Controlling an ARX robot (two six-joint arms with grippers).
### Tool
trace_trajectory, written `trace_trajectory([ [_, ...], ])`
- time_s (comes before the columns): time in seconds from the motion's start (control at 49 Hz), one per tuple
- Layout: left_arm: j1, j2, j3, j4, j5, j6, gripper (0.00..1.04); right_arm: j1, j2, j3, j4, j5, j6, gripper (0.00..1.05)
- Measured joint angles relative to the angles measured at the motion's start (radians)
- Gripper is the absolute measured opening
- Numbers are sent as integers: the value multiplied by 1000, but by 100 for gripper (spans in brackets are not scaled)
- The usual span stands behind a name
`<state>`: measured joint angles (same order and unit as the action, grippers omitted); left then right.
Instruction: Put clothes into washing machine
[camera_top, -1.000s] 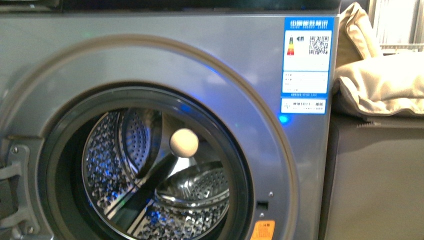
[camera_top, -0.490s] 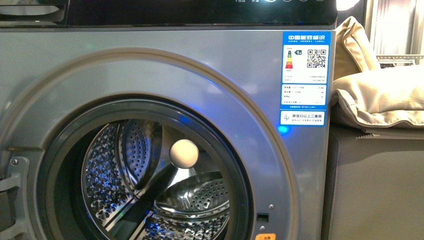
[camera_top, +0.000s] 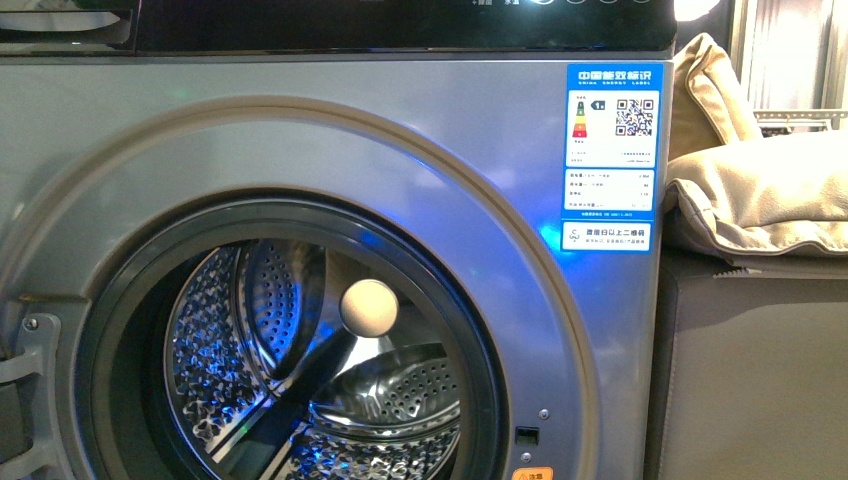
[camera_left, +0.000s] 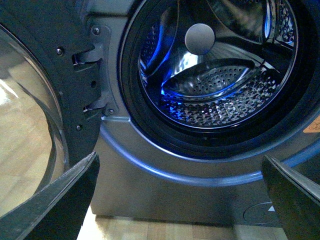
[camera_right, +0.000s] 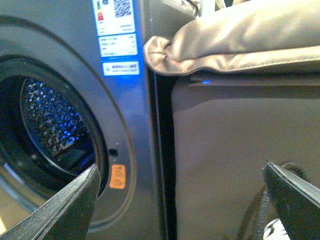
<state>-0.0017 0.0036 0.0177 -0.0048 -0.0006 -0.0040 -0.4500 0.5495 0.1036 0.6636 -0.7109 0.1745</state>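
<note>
Before the open washing machine (camera_top: 300, 130), left gripper (camera_left: 179, 156) and right gripper (camera_right: 181, 165) are shown spread and empty; clothes are partly seen, so fetching them is judged next.

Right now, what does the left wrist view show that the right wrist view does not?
Only the left wrist view: the open door with its hinge, and the round hub deep in the drum. Only the right wrist view: the energy label, and beige padded fabric on the grey-brown cabinet. Both: the washing machine and its blue-lit drum, with the left gripper and right gripper open and empty. Only the right wrist view shows a bit of the clothes.
</note>
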Motion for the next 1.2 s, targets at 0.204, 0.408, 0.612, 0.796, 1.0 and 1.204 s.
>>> trace_trajectory([
  [0.204, 0, 0, 0, 0, 0, 0, 98, -230, 420, 278, 60, -81, 43, 97],
  [0.408, 0, 0, 0, 0, 0, 0, 98, -331, 865, 628, -447, -39, -196, 97],
  [0.612, 0, 0, 0, 0, 0, 0, 98, -339, 1253, 829, -704, 88, -446, 97],
  [0.796, 0, 0, 0, 0, 0, 0, 98, -330, 1553, 908, -581, 225, -505, 97],
  [1.0, 0, 0, 0, 0, 0, 0, 98, -332, 1822, 982, -507, 254, -509, 97],
  [1.204, 0, 0, 0, 0, 0, 0, 98, -353, 2053, 1065, -485, 257, -537, 97],
])
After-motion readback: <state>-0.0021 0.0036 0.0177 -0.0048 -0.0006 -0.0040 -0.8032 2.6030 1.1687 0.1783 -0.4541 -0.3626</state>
